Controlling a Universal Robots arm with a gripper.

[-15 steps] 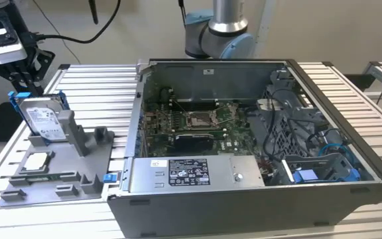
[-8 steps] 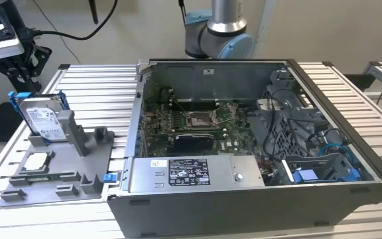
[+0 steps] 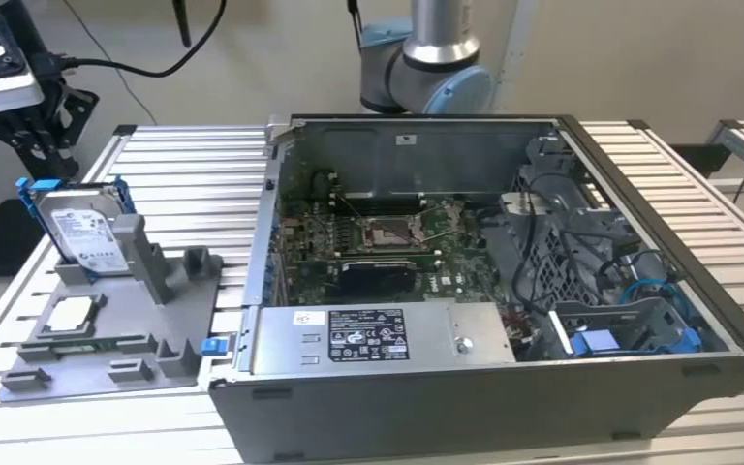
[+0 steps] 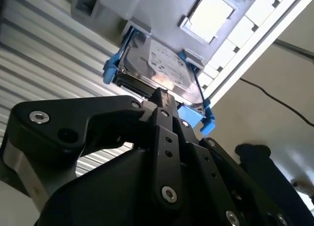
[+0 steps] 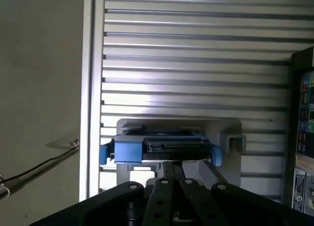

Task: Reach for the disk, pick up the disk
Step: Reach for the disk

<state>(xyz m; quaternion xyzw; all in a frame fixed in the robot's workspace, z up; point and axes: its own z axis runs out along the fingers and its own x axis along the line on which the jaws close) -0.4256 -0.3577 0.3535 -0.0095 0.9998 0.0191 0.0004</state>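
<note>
Disk [image 3: 85,231] is standing on edge in the grey holder [image 3: 152,271] on the exterior view's left, its top edge facing the gripper [image 5: 174,163] hovering just above, jaws sitting together, holding nothing.

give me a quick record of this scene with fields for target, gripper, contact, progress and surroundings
target: disk, silver drive in a blue caddy, standing on edge in the grey holder
arm: gripper over the disk's upper edge, fingers closed together, nothing between them
contact: none visible; the exterior view shows a gap
progress: disk not lifted
nearby: square chip lying on the holder; open computer case at the exterior view's right
surface: slatted metal table
</note>
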